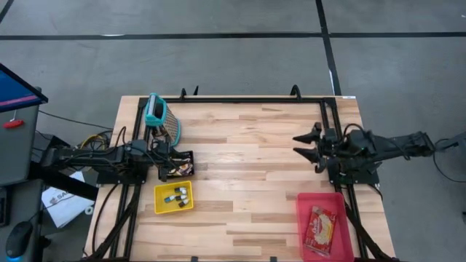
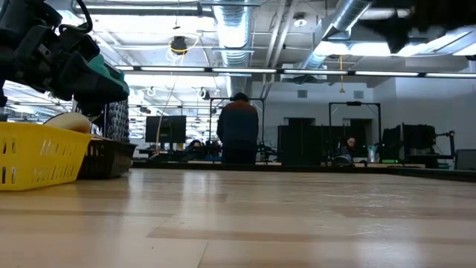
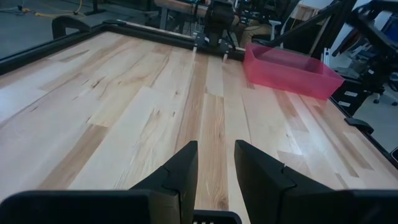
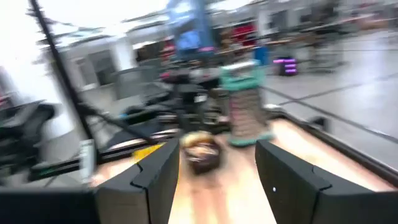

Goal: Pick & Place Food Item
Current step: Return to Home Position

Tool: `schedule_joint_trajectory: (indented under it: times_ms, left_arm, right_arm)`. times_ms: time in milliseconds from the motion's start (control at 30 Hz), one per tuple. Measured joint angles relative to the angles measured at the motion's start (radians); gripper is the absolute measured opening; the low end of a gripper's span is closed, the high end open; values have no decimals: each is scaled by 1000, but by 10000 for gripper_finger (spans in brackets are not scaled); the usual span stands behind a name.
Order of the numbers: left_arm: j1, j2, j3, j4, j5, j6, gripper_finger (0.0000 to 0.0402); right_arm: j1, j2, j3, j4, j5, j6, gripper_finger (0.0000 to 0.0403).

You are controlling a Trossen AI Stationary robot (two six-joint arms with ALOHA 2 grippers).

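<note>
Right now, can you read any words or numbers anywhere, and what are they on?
No text reads clearly.
White sheet, far left in the high view: dark letters, too small.
Snack packet in the red bin: print too small.
Bottles in the yellow bin: labels too small.

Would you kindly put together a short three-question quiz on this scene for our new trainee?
1. True or false: a food packet lies in the pink bin.
2. Which container holds the small bottles? A) the yellow bin B) the pink bin C) no container
3. Fill in: the left tool and the right tool both have their fingers ____ and hold nothing.
Key: 1 true; 2 A; 3 open.
</note>
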Motion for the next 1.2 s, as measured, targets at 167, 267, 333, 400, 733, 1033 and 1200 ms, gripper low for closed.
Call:
schedule_joint_trajectory:
  times_ms: [167, 267, 333, 400, 733, 1033, 1200]
  left_arm:
    - [0, -1, 0, 0, 0, 0, 101]
    - [0, -1, 0, 0, 0, 0, 101]
    - [0, -1, 0, 0, 0, 0, 101]
    - [0, -1, 0, 0, 0, 0, 101]
    - [0, 0, 0, 1, 0, 0, 102]
    - [0, 1, 0, 3, 0, 0, 102]
    - [0, 1, 0, 3, 0, 0, 102]
  right_arm:
    - [-21, -201, -129, 5, 46, -9, 203]
    - [-28, -296, -190, -3, 47, -42, 203]
    - [-28, -346, -222, 3, 48, -43, 203]
    - [-29, -347, -253, 13, 48, -49, 203]
    - [-41, -348, -327, -5, 47, -79, 203]
    - [-41, -313, -327, -6, 47, -77, 203]
    - [-41, -311, -327, -6, 47, -77, 203]
